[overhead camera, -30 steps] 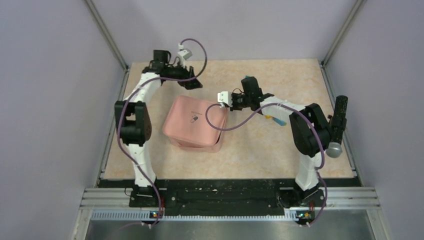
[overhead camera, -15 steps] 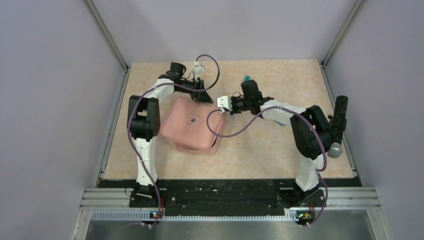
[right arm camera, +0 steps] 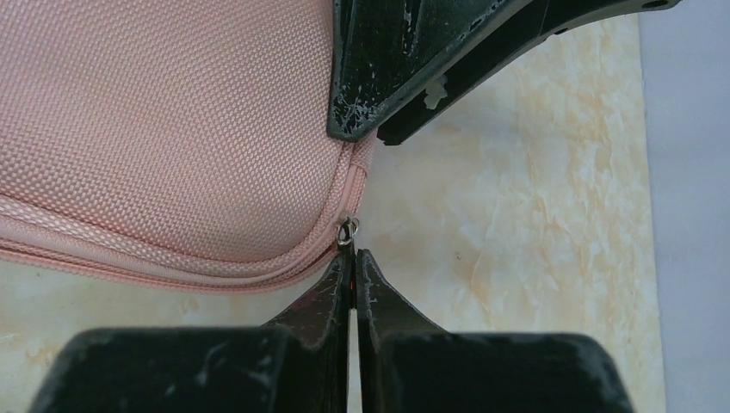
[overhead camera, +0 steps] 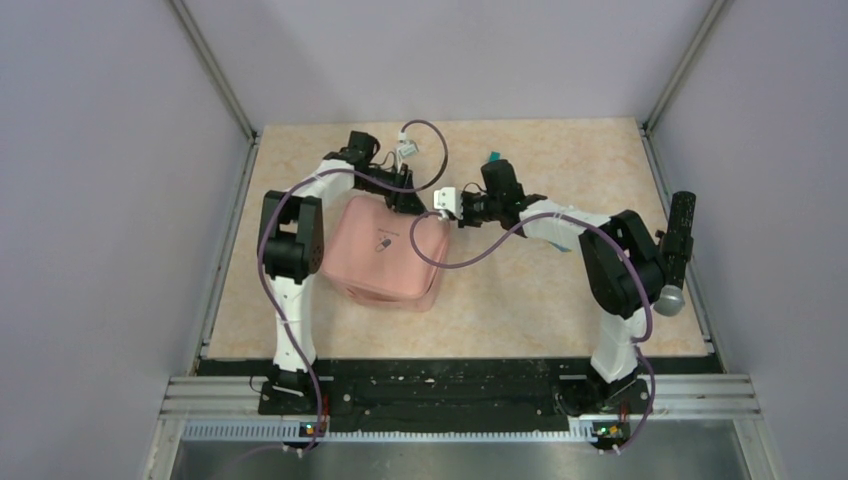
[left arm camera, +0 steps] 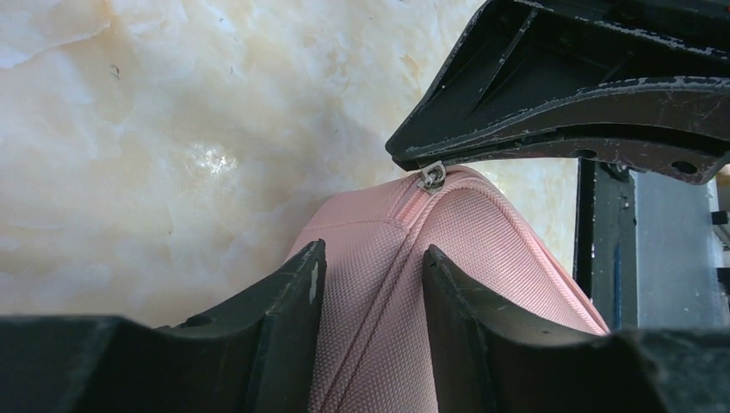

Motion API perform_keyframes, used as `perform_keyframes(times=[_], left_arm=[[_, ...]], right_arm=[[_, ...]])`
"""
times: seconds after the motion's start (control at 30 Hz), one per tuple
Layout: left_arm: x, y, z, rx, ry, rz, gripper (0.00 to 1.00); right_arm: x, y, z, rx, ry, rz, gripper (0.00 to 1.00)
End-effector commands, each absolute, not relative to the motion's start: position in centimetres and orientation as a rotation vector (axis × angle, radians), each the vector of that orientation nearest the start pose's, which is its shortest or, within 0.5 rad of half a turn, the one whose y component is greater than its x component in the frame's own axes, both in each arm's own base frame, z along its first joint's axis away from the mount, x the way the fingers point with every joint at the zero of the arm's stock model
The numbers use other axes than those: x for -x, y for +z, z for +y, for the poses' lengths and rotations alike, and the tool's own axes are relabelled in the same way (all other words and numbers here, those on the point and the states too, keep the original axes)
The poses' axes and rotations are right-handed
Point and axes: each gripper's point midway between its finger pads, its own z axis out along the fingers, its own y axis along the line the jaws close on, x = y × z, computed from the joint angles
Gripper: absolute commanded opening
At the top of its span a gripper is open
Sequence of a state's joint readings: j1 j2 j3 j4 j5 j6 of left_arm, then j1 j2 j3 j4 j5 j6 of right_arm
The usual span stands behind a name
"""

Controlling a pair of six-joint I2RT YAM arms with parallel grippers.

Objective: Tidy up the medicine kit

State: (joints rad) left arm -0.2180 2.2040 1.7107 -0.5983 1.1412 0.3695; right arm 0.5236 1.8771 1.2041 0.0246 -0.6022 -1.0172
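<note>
The pink medicine kit [overhead camera: 385,250] lies with its lid down but its zip still partly open at the middle left of the table, dark logo on its lid. My right gripper [overhead camera: 441,207] is at the kit's far right corner, shut on the small metal zipper pull [right arm camera: 347,231]; its fingertips [right arm camera: 353,256] meet just below the ring. My left gripper [overhead camera: 404,201] is low over the kit's far edge, open, its fingers [left arm camera: 284,292] straddling the zip seam of the pink fabric [left arm camera: 379,301]. The zipper pull [left arm camera: 430,176] shows there too, under the right gripper's black fingers [left arm camera: 559,103].
A small teal piece [overhead camera: 492,156] lies on the table behind the right gripper. A blue item [overhead camera: 563,244] shows partly under the right arm. Purple cables loop over both wrists. Grey walls and metal rails close the table on three sides.
My left arm has swung from the back left to the right and down onto the kit's far edge. The right gripper has stayed at the kit's corner. The kit has shifted slightly.
</note>
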Motion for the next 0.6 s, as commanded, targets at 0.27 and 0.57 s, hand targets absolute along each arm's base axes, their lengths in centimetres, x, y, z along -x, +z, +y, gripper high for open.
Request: perform_keyframes(times=[0.27,0.57], left_arm=[[-41.3,9.5,-25.8,-1.02,-1.412,2.039,0.0],[-42.8,10.5,-24.1,-0.944,-1.379,2.052,0.0]], right_arm=[[-41.4,13.1,32.0,1.689,0.29,1.194,0.0],[-39.1,11.9,28.8,1.752,0.28,1.328,0.0]])
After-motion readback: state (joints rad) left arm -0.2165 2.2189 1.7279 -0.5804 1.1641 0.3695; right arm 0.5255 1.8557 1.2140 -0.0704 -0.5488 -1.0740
